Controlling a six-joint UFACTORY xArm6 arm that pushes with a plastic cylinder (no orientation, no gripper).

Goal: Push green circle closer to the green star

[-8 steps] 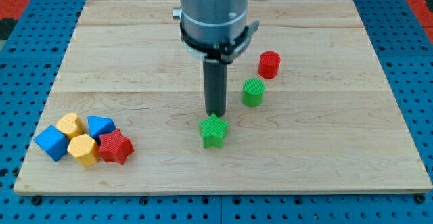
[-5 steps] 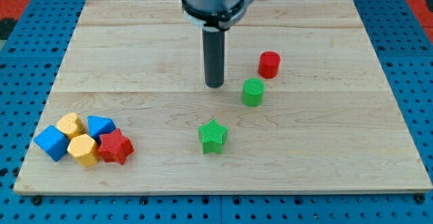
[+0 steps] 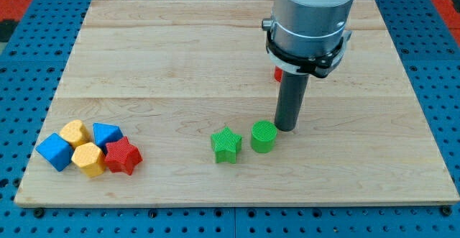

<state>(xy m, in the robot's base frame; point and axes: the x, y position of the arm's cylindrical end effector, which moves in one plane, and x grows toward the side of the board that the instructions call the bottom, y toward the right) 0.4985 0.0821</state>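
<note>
The green circle (image 3: 264, 136) stands just right of the green star (image 3: 226, 144) near the board's lower middle, with a small gap between them. My tip (image 3: 286, 127) rests on the board at the circle's upper right edge, touching or nearly touching it. The rod rises from there to the arm's grey body, which fills the view's top right.
A red cylinder (image 3: 277, 73) is mostly hidden behind the rod. At the lower left a cluster holds a blue cube (image 3: 54, 151), two yellow blocks (image 3: 75, 133) (image 3: 89, 159), a blue block (image 3: 107, 134) and a red star (image 3: 122, 156). The wooden board (image 3: 144, 51) lies on a blue pegboard.
My tip swung from the circle's upper left to its upper right. The green circle slid down and left, ending next to the green star. The red cylinder is now hidden by the rod.
</note>
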